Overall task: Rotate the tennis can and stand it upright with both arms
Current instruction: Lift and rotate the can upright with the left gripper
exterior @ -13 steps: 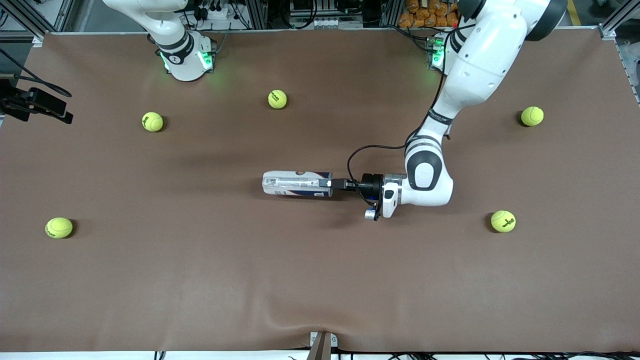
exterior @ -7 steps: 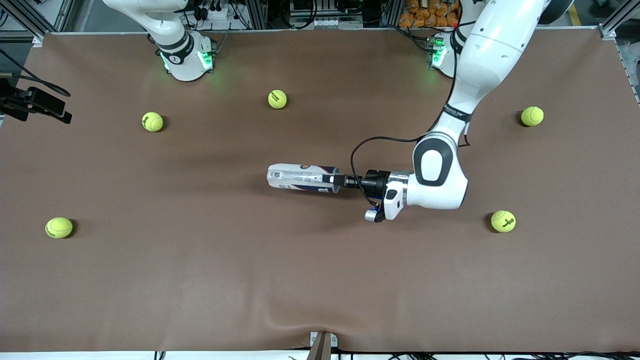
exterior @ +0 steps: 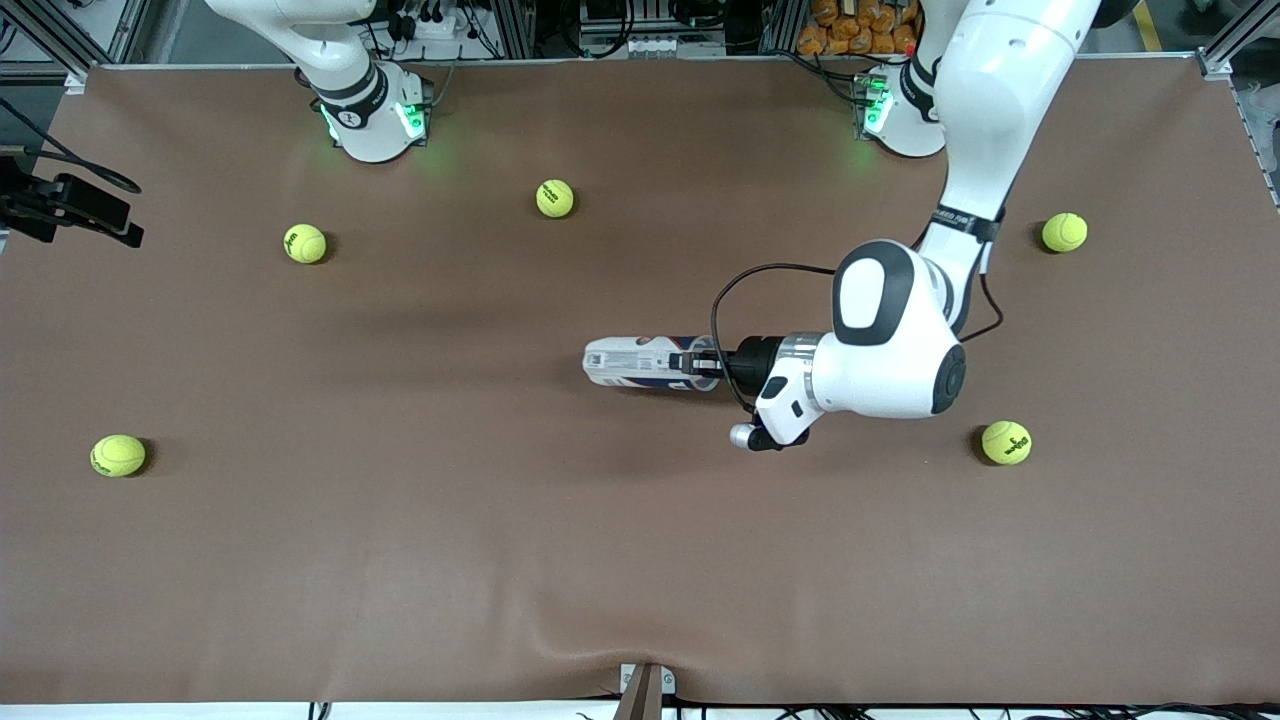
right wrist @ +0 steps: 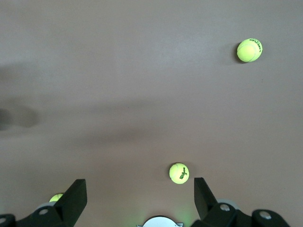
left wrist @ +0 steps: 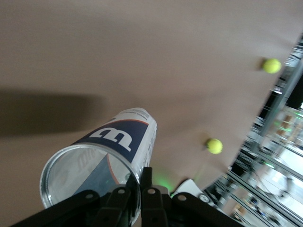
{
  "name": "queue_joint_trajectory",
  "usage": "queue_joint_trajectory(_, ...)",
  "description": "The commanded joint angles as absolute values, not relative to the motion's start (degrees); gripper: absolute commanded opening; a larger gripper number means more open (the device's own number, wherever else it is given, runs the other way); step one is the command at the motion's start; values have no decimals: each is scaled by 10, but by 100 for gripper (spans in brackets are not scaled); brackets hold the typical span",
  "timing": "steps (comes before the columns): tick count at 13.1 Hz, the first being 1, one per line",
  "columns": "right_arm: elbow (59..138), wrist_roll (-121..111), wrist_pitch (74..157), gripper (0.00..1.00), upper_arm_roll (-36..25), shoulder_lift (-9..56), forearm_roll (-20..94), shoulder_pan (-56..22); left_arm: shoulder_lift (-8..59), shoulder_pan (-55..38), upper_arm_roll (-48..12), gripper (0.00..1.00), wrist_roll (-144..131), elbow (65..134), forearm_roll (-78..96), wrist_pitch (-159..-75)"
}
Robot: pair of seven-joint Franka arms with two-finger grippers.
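Observation:
The tennis can [exterior: 640, 362], a clear tube with a white and dark blue label, is over the middle of the table, its open end toward the left arm's end. My left gripper [exterior: 703, 362] is shut on the rim of that open end, one finger inside and one outside. In the left wrist view the can [left wrist: 120, 142] points away from the gripper [left wrist: 138, 189], W logo up, and looks empty. My right gripper [right wrist: 140, 201] is open and empty, high over the table by its base; that arm waits and its hand is at the left edge of the front view.
Several tennis balls lie on the brown table: one [exterior: 555, 198] toward the bases, one [exterior: 305, 243] and one [exterior: 118, 455] toward the right arm's end, one [exterior: 1064, 232] and one [exterior: 1006, 442] toward the left arm's end. A fold in the mat [exterior: 600, 640] sits at the front edge.
My left arm has pulled back toward its own end of the table with the can in its grip. The can now shows shorter in the front view, its open end raised.

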State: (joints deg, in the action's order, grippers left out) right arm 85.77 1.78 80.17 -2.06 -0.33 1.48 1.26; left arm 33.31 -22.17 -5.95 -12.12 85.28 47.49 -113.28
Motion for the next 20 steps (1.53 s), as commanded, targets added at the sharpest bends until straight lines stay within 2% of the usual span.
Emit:
queue_joint_trajectory(1,847,25,795,100,-18,-1,8,15,313,-256,-58,0,-222,839,386,-1137)
queue_joint_trajectory(5,847,25,795,100,-18,-1,8,15,302,-329,-60,0,-445,826,175,-1136)
queue_joint_trajectory(11,847,25,795,100,-18,-1,8,14,307,-401,-57,0,-569,816,27,-1118)
queue_joint_trajectory(20,847,25,795,100,-18,-1,9,13,334,-441,-54,0,-649,801,-10,-1109)
